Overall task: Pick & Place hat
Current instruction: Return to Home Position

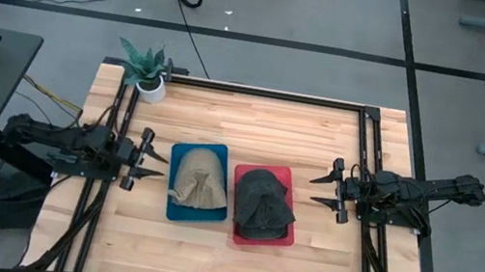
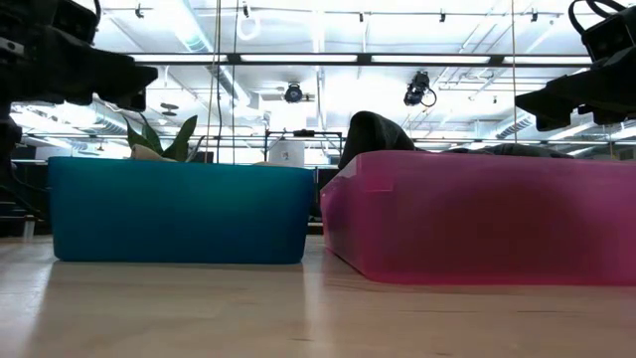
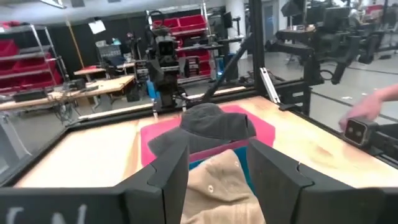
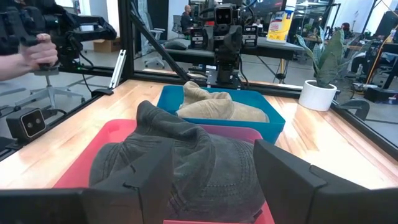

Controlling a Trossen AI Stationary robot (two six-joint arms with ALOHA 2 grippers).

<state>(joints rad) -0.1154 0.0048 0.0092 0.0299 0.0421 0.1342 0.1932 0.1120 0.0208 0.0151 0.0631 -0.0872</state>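
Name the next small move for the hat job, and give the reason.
Probably ease the open left gripper forward and down over the tan hat in the blue bin. It sits level with that bin, short of it, holding nothing. The right gripper waits open beside the red bin.

bright, even overhead light; sharp

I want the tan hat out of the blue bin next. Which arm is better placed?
Probably left. The left gripper waits open beside the blue bin holding the tan hat. The right gripper, also open, faces the red bin and dark hat between.
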